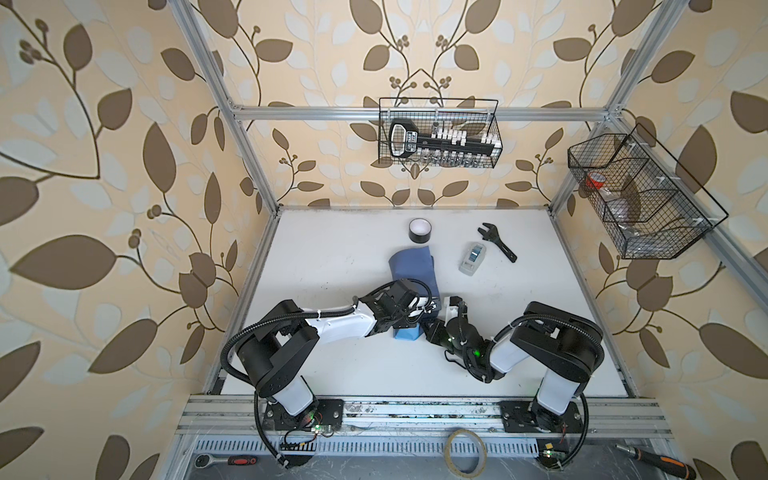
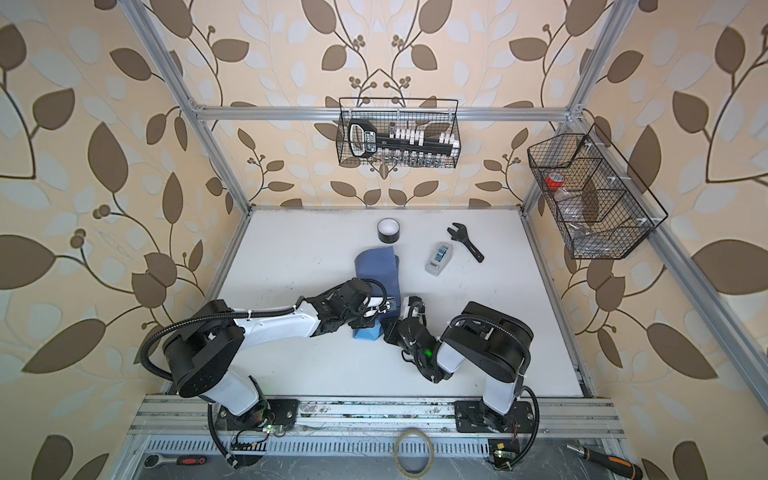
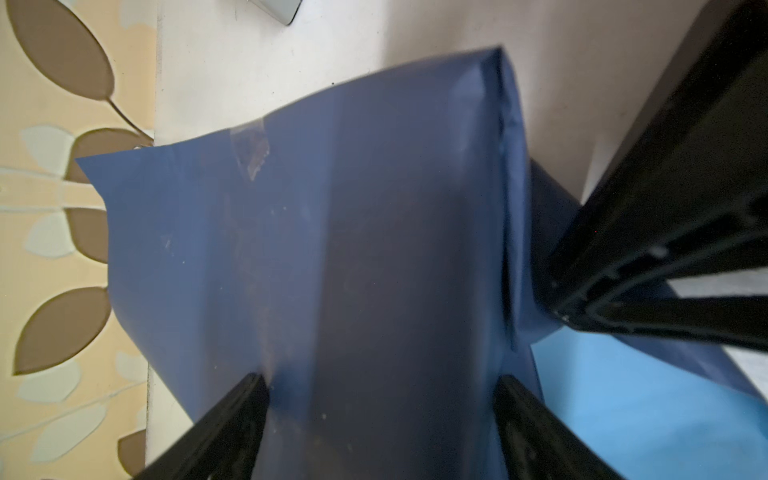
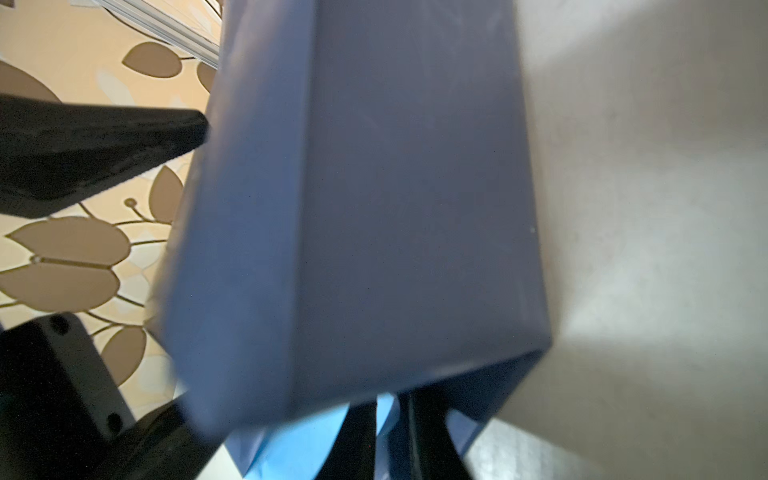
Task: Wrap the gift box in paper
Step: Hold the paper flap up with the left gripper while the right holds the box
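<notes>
Paper (image 1: 411,266) lies in the middle of the white desk (image 1: 311,257), folded over into a box-shaped tube with its darker slate-blue face outward. It runs from just in front of the black tape roll (image 1: 419,230) near the far edge back toward the two arms. A strip of the light sky-blue face (image 1: 405,334) shows at the tube's near end, in both top views. The gift box shows in no view; whether it sits inside the folds I cannot tell.

The left gripper (image 3: 380,386) reaches in from the left. Its jaws stand wide apart, with one fingertip (image 3: 249,395) on each side of the paper's top face. They press on the sheet, and no clamped edge is visible.

The right gripper (image 4: 392,424) comes in low from the right at the tube's open near end. Its jaws are almost together, pinching a sliver of the paper's light-blue edge between them.

A small clear-grey case (image 1: 472,257) and a black adjustable wrench (image 1: 496,241) lie toward the far right of the desk, well apart from the paper.
</notes>
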